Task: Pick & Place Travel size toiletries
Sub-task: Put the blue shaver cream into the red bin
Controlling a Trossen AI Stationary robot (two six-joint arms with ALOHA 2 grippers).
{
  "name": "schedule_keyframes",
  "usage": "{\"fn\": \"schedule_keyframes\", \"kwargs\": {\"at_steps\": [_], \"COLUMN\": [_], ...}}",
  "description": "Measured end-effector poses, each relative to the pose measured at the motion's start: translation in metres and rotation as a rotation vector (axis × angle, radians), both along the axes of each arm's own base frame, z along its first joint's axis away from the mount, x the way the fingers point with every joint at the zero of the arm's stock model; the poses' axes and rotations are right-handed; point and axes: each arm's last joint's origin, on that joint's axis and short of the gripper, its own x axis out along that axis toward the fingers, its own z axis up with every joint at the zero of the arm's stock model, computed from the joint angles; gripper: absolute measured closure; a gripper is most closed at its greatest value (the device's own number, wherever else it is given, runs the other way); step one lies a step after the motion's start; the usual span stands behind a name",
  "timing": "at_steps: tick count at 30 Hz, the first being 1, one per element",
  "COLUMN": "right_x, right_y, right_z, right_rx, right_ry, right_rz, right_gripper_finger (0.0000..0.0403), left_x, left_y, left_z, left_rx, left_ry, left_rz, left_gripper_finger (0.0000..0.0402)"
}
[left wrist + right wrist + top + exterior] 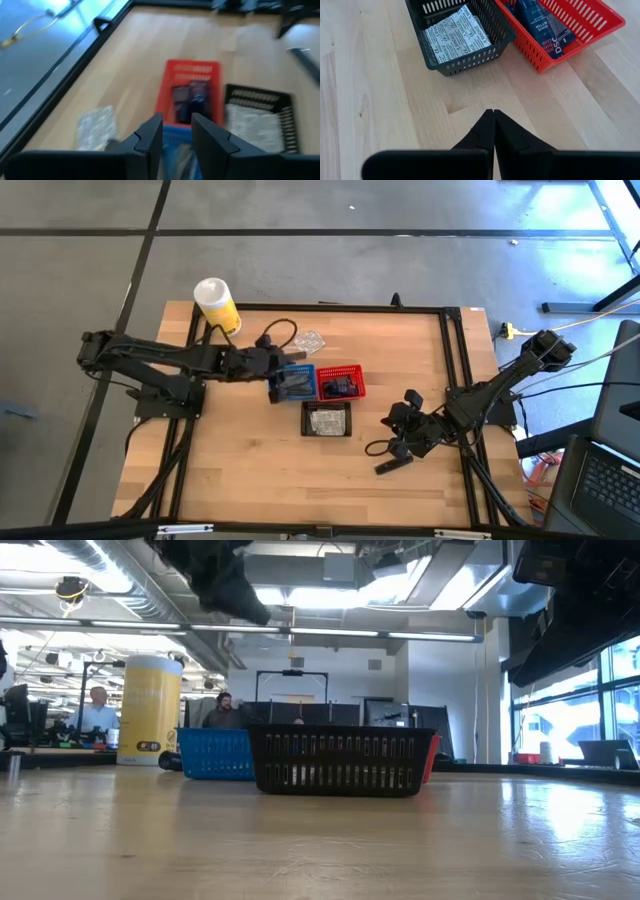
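My left gripper [283, 383] [177, 135] hangs open over the blue basket [297, 380], nothing between its fingers. Beside the blue basket stands a red basket [192, 67] with dark navy sachets [192, 100] [542, 22] lying flat in it. A black basket [465, 62] holds clear printed packets [455, 32]. Another clear packet [308, 341] [97, 127] lies flat on the table behind the baskets. My right gripper [392, 465] [493, 114] is shut over bare wood at the near right, pointing toward the black basket.
A white-and-yellow canister [216, 304] [150, 710] stands upright at the table's far left corner. A black frame [455, 350] runs along the table's edges. Bare wood lies in front of the baskets [260, 470]. People sit in the room behind the table.
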Motion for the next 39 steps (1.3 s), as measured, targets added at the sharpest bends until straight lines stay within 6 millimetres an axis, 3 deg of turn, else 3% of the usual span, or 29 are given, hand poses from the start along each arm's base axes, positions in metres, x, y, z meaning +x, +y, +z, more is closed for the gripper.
{"fn": "schedule_keyframes", "kwargs": {"at_steps": [7,19,31,39], "right_x": [0.0,0.0,0.0,0.0], "right_y": [0.0,0.0,0.0,0.0], "right_z": [0.0,0.0,0.0,0.0], "right_rx": [-0.002,-0.003,-0.008,-0.008], "right_ry": [0.0,0.001,0.002,0.002], "right_rz": [0.001,0.003,0.007,0.008], "right_gripper_finger": [0.0399,0.04,0.04,0.0398], "left_x": [-0.007,-0.021,-0.039,-0.042], "left_y": [0.023,0.069,0.107,0.121], "left_z": [-0.006,-0.012,-0.017,-0.043], "left_rx": [-0.045,-0.078,-0.211,-0.277], "left_ry": [0.052,0.109,0.124,0.207], "left_rz": [0.154,0.373,0.461,0.535], "left_gripper_finger": [0.0297,0.0247,0.0226,0.0226]}}
